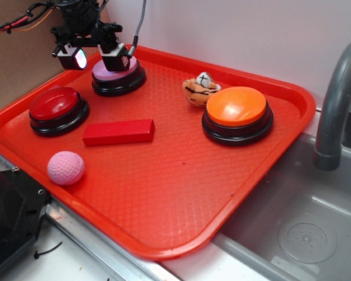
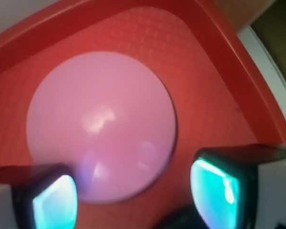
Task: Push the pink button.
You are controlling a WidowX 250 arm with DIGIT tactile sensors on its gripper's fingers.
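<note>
The pink button [image 1: 116, 71] has a pale lilac domed top on a black ring base and stands at the far left of the red tray [image 1: 181, 193]. My gripper [image 1: 96, 58] hangs right over it, jaws open, one finger [image 1: 114, 60] down at the dome and the other [image 1: 70, 57] off its left side. In the wrist view the pink dome [image 2: 101, 124] fills the middle, very close. My gripper [image 2: 133, 193] straddles its near edge, with a glowing pad [image 2: 55, 202] at the left and the other at the right. Nothing is held.
A red button [image 1: 57, 108] stands to the left front, a red block [image 1: 119, 132] beside it, and a pink golf ball [image 1: 65, 167] near the tray's front edge. An orange-topped button [image 1: 237, 114] and a small striped toy [image 1: 199, 89] are at the right. A sink and grey tap [image 1: 336, 99] lie right.
</note>
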